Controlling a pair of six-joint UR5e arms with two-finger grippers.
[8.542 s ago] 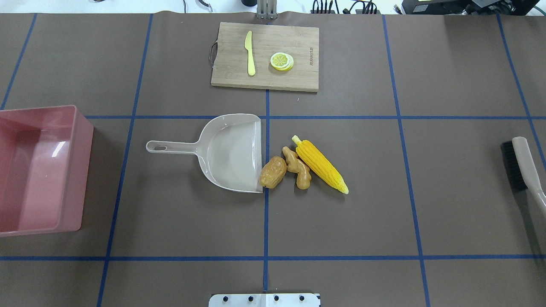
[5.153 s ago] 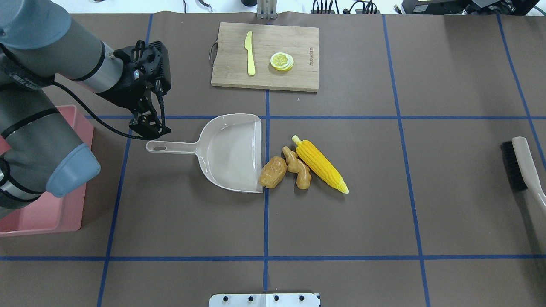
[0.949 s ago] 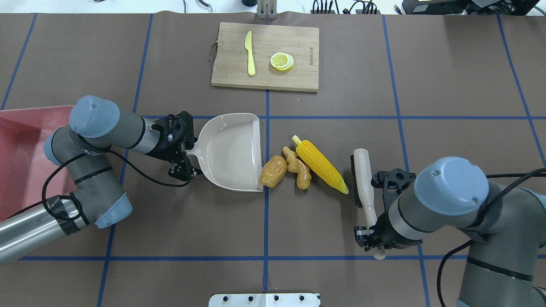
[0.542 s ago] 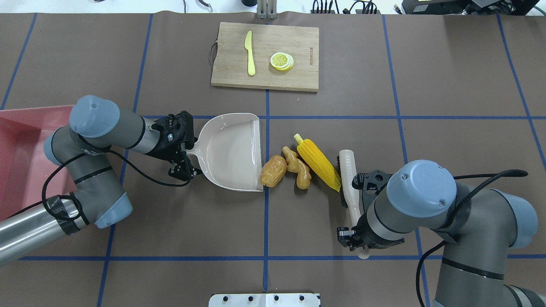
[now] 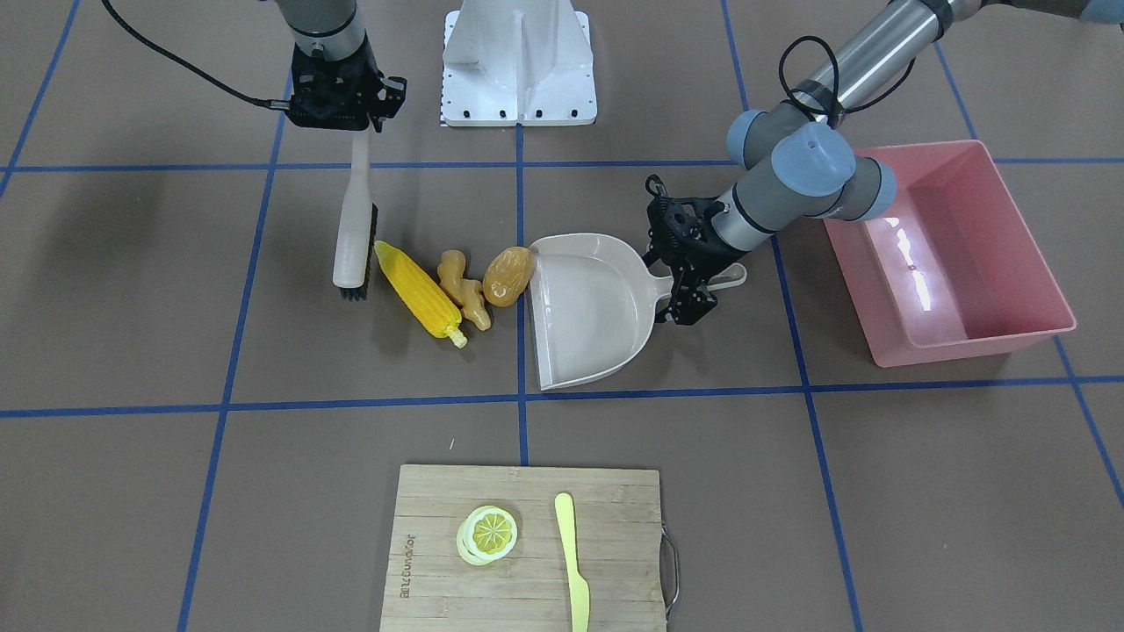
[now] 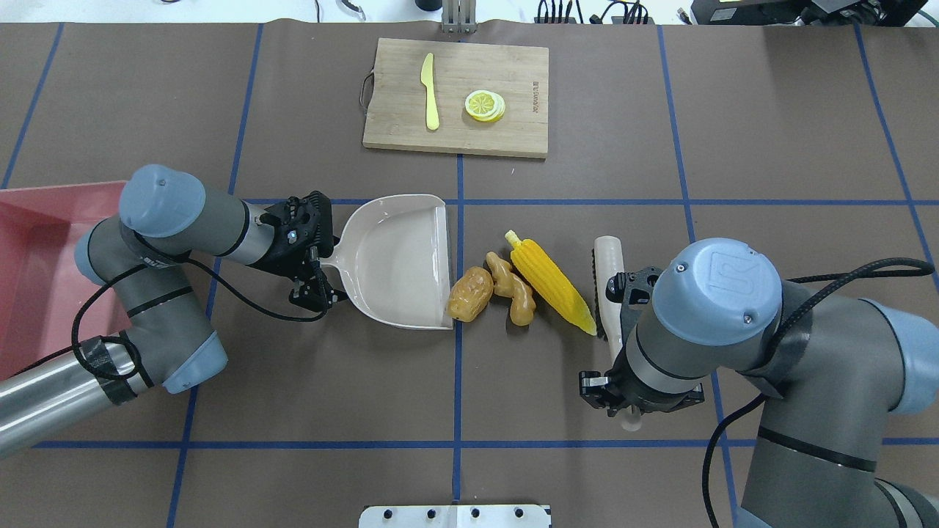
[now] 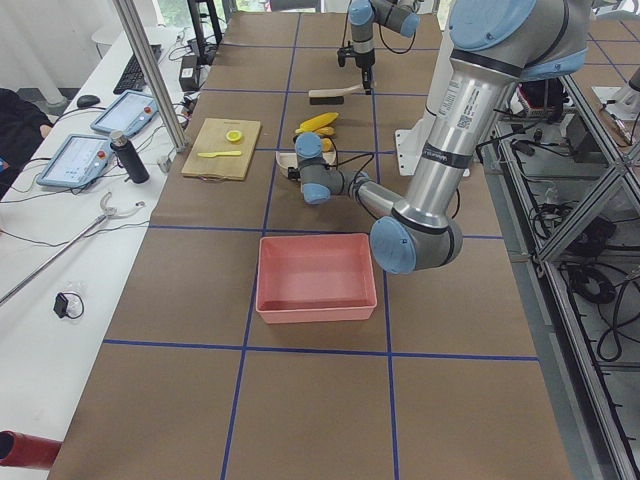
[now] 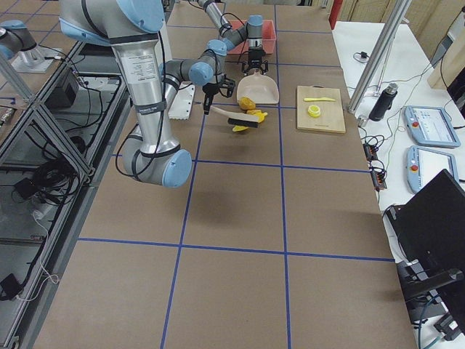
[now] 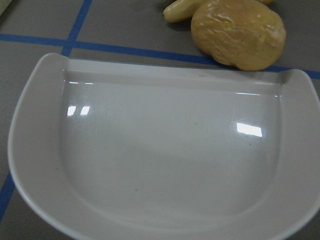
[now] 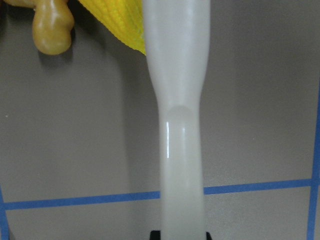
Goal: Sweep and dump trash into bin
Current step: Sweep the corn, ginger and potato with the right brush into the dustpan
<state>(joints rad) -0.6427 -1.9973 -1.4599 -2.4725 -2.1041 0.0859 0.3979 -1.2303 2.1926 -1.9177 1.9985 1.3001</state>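
Note:
The yellow corn cob (image 6: 550,282), tan ginger root (image 6: 511,287) and brown potato (image 6: 469,295) lie in a row right of the beige dustpan (image 6: 396,260). The potato touches the pan's open lip (image 9: 237,32). My left gripper (image 6: 323,257) is shut on the dustpan's handle. My right gripper (image 6: 629,392) is shut on the handle of a brush (image 6: 607,279), and the bristles stand against the corn's right side (image 5: 417,290). The pink bin (image 6: 37,271) sits at the far left, partly behind my left arm.
A wooden cutting board (image 6: 456,97) with a yellow knife (image 6: 430,92) and a lemon slice (image 6: 485,105) lies at the far side of the table. Blue tape lines cross the brown table cover. The robot base plate (image 6: 455,515) is at the near edge.
My right arm has carried the brush leftward up against the corn, which shifted slightly. The left arm and the dustpan have not moved in the last second.

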